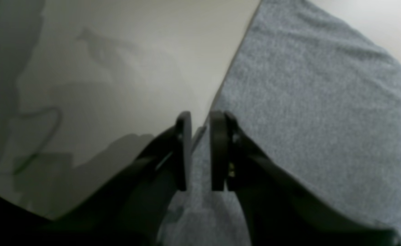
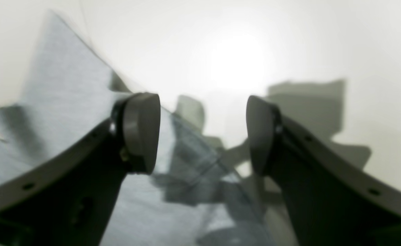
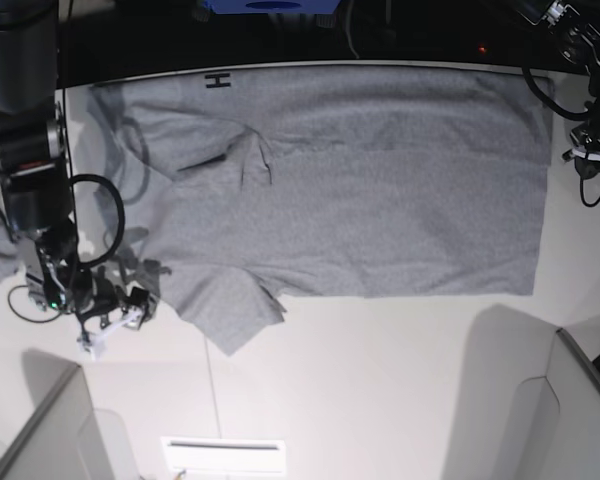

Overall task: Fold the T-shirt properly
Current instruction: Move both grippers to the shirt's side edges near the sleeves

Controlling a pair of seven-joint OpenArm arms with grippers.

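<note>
T-shirt (image 3: pixel 380 180) — heather grey, black letter | table (image 3: pixel 380 380) — off-white

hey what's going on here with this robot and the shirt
A two-armed robot is working on folding a grey T-shirt lying flat on a white table. The left gripper is nearly shut at the shirt's edge. The right gripper is open beside a sleeve, holding nothing. The shirt's far side is already folded in.

Blurred wrist views, central glare, soft shadows.
</note>
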